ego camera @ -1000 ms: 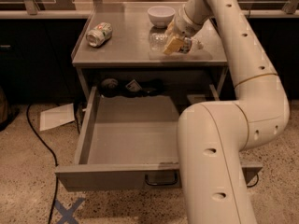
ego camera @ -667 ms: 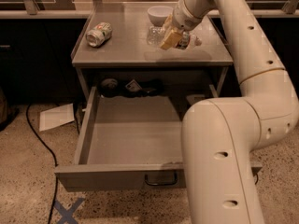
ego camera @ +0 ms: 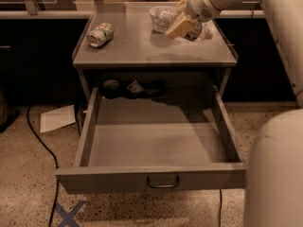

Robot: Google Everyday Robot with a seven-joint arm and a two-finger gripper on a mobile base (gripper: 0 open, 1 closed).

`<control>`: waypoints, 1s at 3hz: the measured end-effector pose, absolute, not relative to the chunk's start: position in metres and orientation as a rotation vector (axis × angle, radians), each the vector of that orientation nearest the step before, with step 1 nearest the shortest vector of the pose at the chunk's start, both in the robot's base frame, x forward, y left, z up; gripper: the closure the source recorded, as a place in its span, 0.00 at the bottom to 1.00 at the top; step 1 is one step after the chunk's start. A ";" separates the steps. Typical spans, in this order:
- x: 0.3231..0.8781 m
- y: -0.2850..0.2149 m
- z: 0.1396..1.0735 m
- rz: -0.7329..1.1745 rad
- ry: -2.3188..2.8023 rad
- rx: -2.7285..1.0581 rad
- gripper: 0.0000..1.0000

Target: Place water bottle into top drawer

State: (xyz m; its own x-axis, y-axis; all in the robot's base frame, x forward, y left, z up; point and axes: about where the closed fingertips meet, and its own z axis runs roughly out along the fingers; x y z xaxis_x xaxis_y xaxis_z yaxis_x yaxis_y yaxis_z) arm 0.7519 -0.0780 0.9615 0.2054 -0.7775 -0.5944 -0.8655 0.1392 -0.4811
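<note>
The gripper (ego camera: 182, 26) is rising toward 12 o'clock, clenching the water bottle (ego camera: 161, 19) clear of the tabletop (ego camera: 142, 51). The top drawer (ego camera: 118, 178) is gaping at 6 o'clock — awaiting it.

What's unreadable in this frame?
- Water bottle: camera view, mostly covered by the gripper at the cabinet top's back right; grasp unclear.
- Dark items at the back of the top drawer: shadowed under the cabinet top, unidentifiable.
- Soda can: label too small.
- Arm: cut off by the right edge.
</note>
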 end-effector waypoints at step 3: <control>0.646 -0.025 0.869 0.300 1.547 -1.758 1.00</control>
